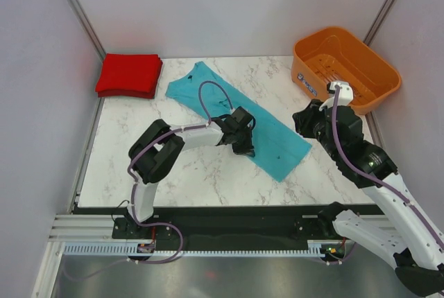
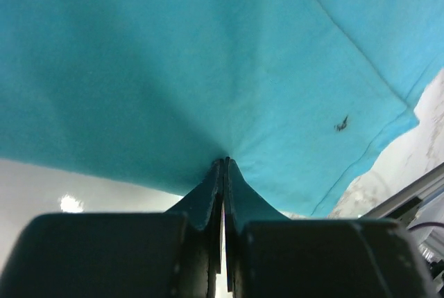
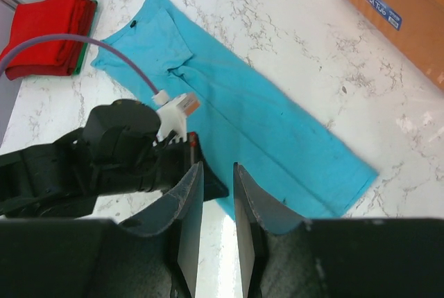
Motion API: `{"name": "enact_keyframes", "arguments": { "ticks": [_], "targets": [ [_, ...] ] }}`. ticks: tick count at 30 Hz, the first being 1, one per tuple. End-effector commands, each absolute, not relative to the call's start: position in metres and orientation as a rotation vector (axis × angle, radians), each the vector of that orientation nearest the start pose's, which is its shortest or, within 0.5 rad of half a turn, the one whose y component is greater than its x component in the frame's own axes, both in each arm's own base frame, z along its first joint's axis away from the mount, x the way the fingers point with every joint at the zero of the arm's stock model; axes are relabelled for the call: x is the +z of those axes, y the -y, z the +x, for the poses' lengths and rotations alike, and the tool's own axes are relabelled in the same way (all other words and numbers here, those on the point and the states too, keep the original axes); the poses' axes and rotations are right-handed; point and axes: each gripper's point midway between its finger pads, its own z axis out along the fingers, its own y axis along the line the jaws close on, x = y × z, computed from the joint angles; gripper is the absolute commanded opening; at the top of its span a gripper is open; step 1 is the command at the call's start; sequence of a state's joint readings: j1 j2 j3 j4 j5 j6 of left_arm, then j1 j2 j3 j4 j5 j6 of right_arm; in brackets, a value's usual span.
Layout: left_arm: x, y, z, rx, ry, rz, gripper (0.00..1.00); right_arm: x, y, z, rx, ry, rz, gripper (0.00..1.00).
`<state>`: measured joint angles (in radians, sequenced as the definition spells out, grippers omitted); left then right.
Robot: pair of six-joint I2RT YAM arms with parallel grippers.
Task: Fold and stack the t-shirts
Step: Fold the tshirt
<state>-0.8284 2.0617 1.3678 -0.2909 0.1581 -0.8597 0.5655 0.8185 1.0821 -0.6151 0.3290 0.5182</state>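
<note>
The teal-blue t-shirt (image 1: 208,93) lies as a long folded strip, diagonal across the marble table, neckline toward the back left. My left gripper (image 1: 244,147) is shut on the strip's near long edge, about midway along. In the left wrist view the cloth (image 2: 208,55) rises to a peak at the closed left gripper (image 2: 224,161). The red t-shirt (image 1: 129,75) sits folded at the back left corner. My right gripper (image 3: 216,166) hovers above the table near the strip's right end (image 3: 333,173), open, with nothing between its fingers.
An orange slotted basket (image 1: 309,80) stands at the back right, close behind my right arm. Grey walls close in the table on three sides. My left arm (image 3: 118,152) reaches across the table's middle, with a purple cable (image 1: 208,90) looping over the shirt.
</note>
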Motion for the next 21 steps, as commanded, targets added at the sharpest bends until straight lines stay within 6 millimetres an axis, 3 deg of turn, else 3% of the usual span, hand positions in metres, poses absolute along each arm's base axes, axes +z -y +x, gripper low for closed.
{"name": "enact_keyframes", "arguments": {
  "ticks": [1,5,12,14,18,20,21],
  "targets": [
    [0.000,0.346,0.243,-0.571,-2.888,-0.034,0.02,0.321,-0.122,0.263,0.414,-1.901,0.165,0.31],
    [-0.009,0.303,0.209,-0.466,-2.945,-0.083,0.02,0.309,-0.137,0.274,0.423,-1.951,0.116,0.32],
    [0.003,0.250,0.190,-0.301,-2.955,-0.160,0.03,0.277,-0.177,0.303,0.489,-2.017,0.009,0.33],
    [0.015,0.245,0.198,-0.325,-2.930,-0.184,0.04,0.273,-0.191,0.313,0.513,-2.008,-0.057,0.34],
    [0.050,0.247,0.225,-0.463,-2.853,-0.217,0.11,0.250,-0.227,0.363,0.514,-2.056,-0.143,0.37],
    [0.071,0.244,0.247,-0.532,-2.801,-0.239,0.13,0.254,-0.243,0.382,0.546,-2.041,-0.167,0.38],
    [0.080,0.240,0.255,-0.554,-2.776,-0.254,0.18,0.241,-0.253,0.397,0.548,-2.046,-0.173,0.39]
  ]
}}
